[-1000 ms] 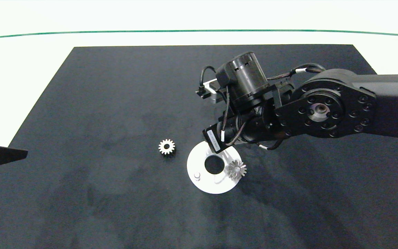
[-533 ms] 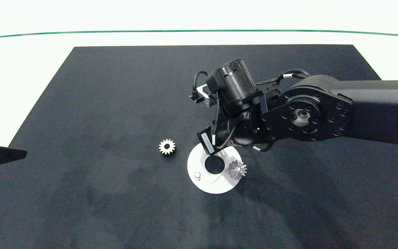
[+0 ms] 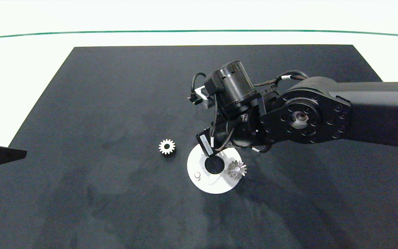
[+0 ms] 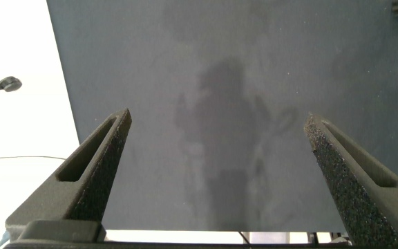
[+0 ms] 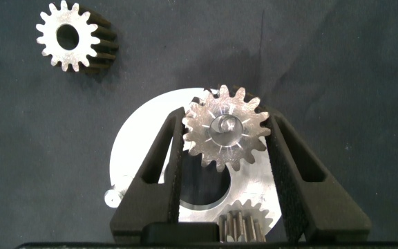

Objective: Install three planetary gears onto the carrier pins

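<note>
Since the earlier head views my right arm has swung in from the right and dropped lower over the white carrier disc, while the parts on the dark mat covering the desk lie unchanged. Right gripper: its two fingers bracket one planetary gear closely, grasping it by the teeth above the disc's far edge; whether its bore has met a carrier pin I cannot tell, since the gear hides whatever stands beneath it. A second gear sits on the disc beside the centre hole, a bare pin stands on the opposite side, and the third gear lies loose on the mat just off the disc. Left gripper: released, fingers spread wide, parked near the mat's left edge. Risks as I judge them: letting go with bore and pin misaligned would leave the gear tilted or send it off the disc; pressing down off-centre could shove the unfixed disc, disturbing the seated gear.
</note>
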{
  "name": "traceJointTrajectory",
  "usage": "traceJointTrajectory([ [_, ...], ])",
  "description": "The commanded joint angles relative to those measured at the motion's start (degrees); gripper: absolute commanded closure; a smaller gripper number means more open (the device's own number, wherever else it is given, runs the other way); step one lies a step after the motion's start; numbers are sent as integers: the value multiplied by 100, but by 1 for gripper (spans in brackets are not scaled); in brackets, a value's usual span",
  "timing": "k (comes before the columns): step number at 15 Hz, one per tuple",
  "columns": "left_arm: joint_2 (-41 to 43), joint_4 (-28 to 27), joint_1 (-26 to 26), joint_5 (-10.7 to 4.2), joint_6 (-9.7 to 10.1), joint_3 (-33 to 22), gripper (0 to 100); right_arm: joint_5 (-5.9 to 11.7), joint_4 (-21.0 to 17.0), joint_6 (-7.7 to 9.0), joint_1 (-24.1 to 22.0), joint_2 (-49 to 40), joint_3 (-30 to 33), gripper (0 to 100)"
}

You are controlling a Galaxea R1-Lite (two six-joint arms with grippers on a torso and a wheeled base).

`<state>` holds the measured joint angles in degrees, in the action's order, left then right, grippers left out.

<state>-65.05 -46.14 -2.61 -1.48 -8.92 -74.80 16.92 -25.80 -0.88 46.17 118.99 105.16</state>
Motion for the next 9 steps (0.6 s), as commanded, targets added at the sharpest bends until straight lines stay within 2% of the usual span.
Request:
traceJointTrajectory([
  [1, 1, -26, -3, -2, -4, 1, 0, 57, -22, 0, -2, 19, -4, 84],
  [3, 1, -26, -3, -2, -4, 9, 0, 162, -22, 17, -11, 10, -4, 84],
  [9, 1, -26, -3, -2, -4, 9, 0, 171, -40, 35, -11, 1, -13, 84],
])
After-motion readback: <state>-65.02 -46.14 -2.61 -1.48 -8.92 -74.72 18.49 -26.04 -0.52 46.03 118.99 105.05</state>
